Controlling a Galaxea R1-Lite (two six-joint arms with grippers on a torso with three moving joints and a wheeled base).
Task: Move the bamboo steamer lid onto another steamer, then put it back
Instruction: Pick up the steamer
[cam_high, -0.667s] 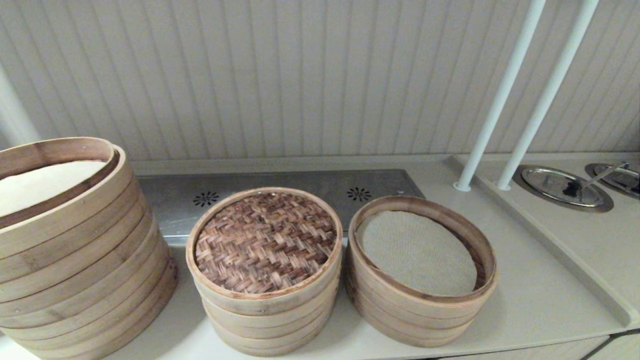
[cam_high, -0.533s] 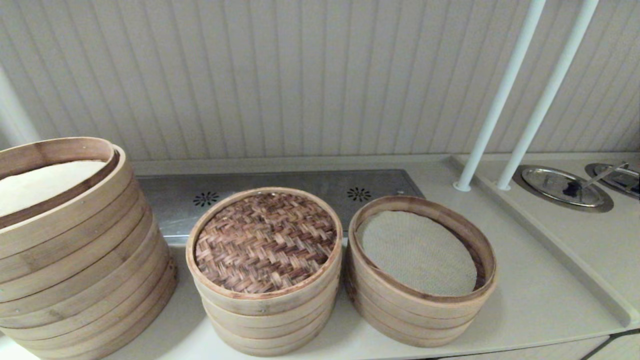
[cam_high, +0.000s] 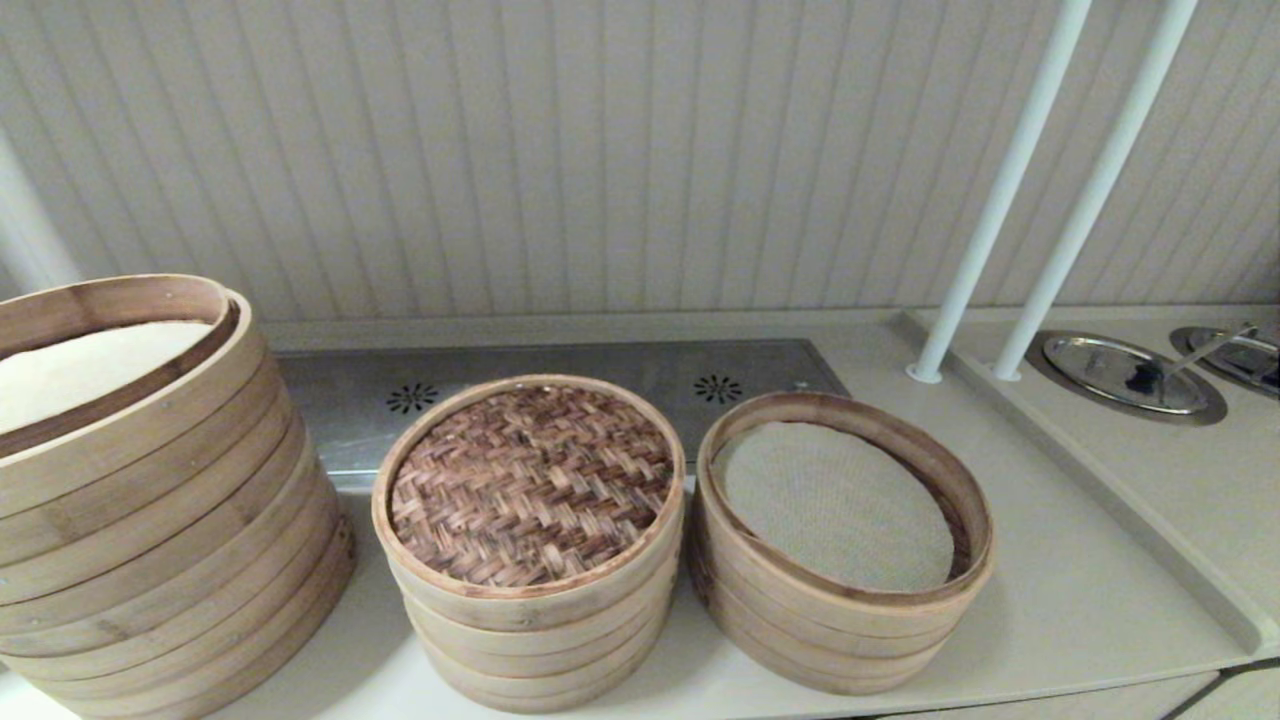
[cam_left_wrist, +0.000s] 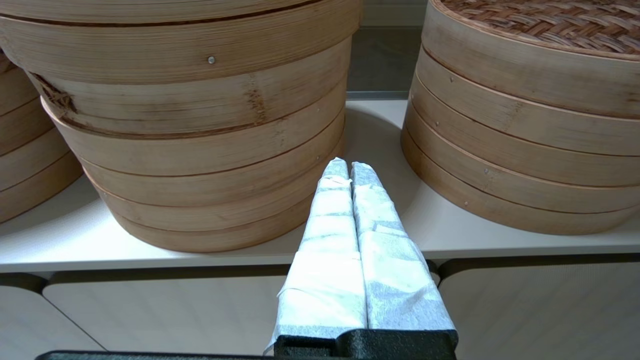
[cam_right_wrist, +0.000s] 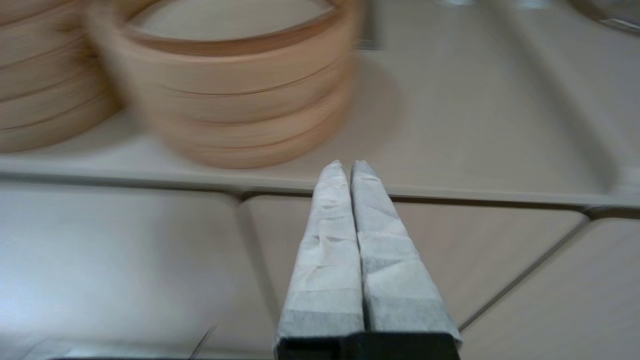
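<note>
While both arms are near the counter edge, we see the left gripper (cam_left_wrist: 350, 167) and right gripper (cam_right_wrist: 347, 167) pressed together, empty. The bamboo steamer lid (cam_high: 530, 485) caps the middle stack, just left of another steamer (cam_high: 845, 600). Closed fingers could shove the lid askew.

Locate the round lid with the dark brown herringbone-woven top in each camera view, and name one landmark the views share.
Head view: the woven bamboo steamer lid sits on the middle stack, left of the cloth-lined steamer.
Left wrist view: only its edge shows at the upper right, beyond the shut left gripper.
Right wrist view: not in it; the shut right gripper faces the cloth-lined steamer.
Shared landmark: the pale counter.
</note>
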